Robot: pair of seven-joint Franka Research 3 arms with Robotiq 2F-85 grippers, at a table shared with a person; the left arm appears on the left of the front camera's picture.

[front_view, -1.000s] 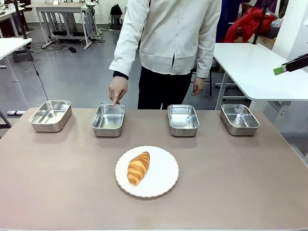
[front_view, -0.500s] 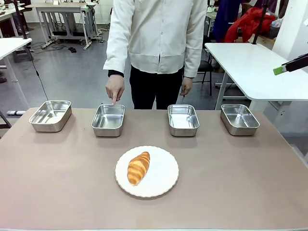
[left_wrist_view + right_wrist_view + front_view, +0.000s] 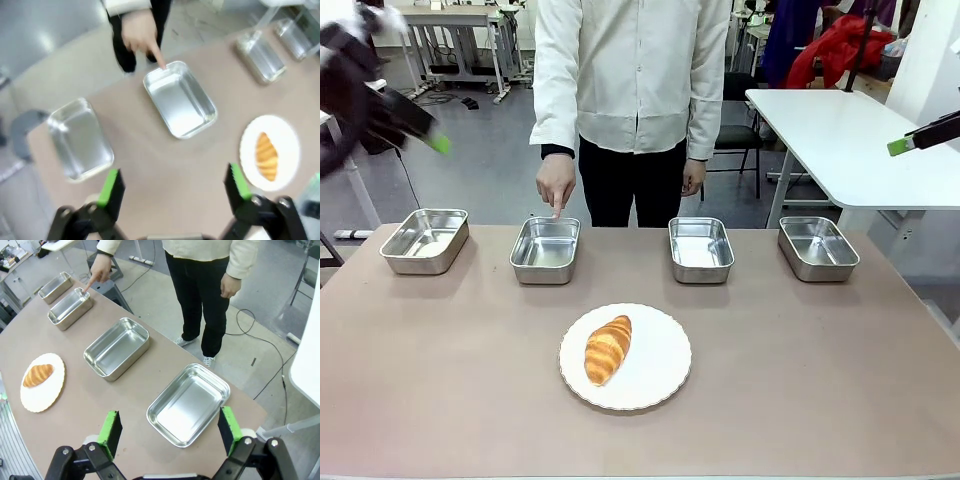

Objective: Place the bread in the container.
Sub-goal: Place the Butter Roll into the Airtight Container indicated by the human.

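On a round white plate (image 3: pixel 658 345) near the middle of the desk (image 3: pixel 440 390) lies the croissant (image 3: pixel 608 349). It is the only food about, and its long axis runs roughly away from the robot. Beyond it four steel pans stand in a row along the far side, well apart from one another. A person across the desk points one hand (image 3: pixel 557 184) down at the far rim of the second pan from the robot's left (image 3: pixel 545 250). I cannot tell whether the fingertip touches. I take that pan to be the container meant. It is empty and sits beyond the plate, a little to the left.

The left claw (image 3: pixel 173 186) hangs high over the left part of the desk, its jaws wide apart with nothing between them, looking down on the pointed-at pan and the leftmost pan (image 3: pixel 80 140). The right claw (image 3: pixel 169 431) is likewise spread and empty, up over the right end above the rightmost pan (image 3: pixel 189 405).

The croissant should be very light, soft and flaky. A hard squeeze would likely crush the layers, and the thin tips would probably tear. The safest hold looks to be across the thick middle, pads on the two long flanks, closing gently. The plate's smooth glaze may let the pastry slide as the pads meet it.
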